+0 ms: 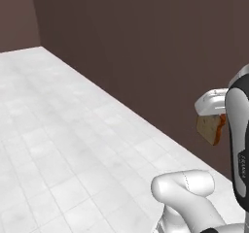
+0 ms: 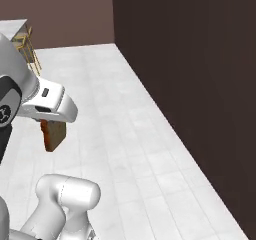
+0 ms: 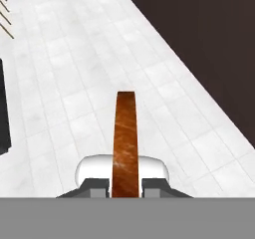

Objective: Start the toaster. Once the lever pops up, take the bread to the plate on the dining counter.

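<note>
A tan-brown slice of bread (image 3: 125, 133) stands edge-on between my fingers, and my gripper (image 3: 124, 185) is shut on its lower end. In the left base view the bread (image 1: 211, 128) hangs under the white hand, held above the floor by the gripper (image 1: 210, 115). The right base view has the bread (image 2: 52, 134) below the gripper (image 2: 51, 121) at the left. A corner of the dining counter (image 2: 11, 26) with a yellow-framed stool (image 2: 26, 43) lies far off at the upper left. Its dark base (image 3: 3, 108) is at the left edge of the hand view. The toaster and plate are out of view.
White tiled floor (image 1: 73, 130) spreads under the arm. A tall dark brown wall (image 2: 190, 64) runs along the right side, also seen as the dark wall (image 1: 146, 42) behind the hand. My own arm link (image 1: 187, 188) rises at the bottom.
</note>
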